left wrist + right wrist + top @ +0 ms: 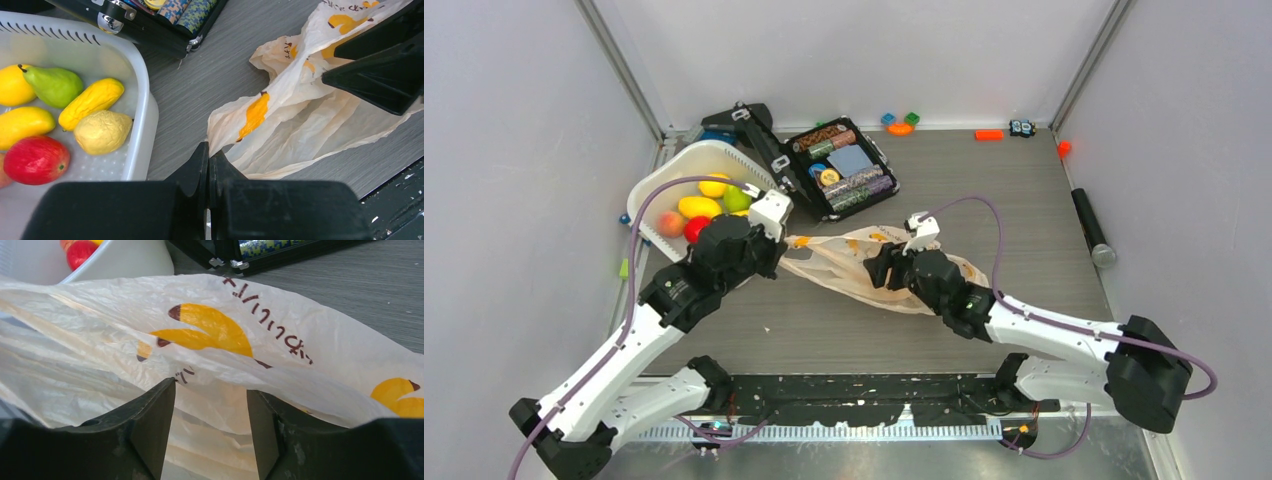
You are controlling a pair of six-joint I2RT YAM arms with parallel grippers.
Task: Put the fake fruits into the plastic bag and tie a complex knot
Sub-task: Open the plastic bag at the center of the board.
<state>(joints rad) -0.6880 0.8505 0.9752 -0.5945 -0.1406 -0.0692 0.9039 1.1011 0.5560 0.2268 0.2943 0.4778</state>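
Grey table [1024,200], seen from above, with two white arms reaching in from its near edge. The plastic bag [839,262] is held up by its left end, crumpled, over mid-table, between the two grippers, its mouth not visibly opened. To its left a white tub [686,158] is holding the fake fruits [701,207]: several yellow ones, a green pear [54,86] and a red apple [35,160]. None is showing inside the bag, so loading is judged not yet begun. Behind the bag an open black case [844,170] of chips is sitting just beside the tub.

The left gripper [208,150] is holding its fingers pressed together right at the bag's left edge; film is caught between them. The right gripper [211,390] is standing with fingers spread, straddling a raised fold of the bag, not yet pinching it. Small toy blocks [911,118] are lying at the far edge, well apart.

Likely faults from here:
- The right fingers may be catching both layers at once, sealing the mouth instead of opening it.
- The thin, slippery film may be sliding out of a shallow pinch.
- Opposing pulls by the two arms may be tearing it.
- Glossy round fruits may be rolling off a bag that is not held open.
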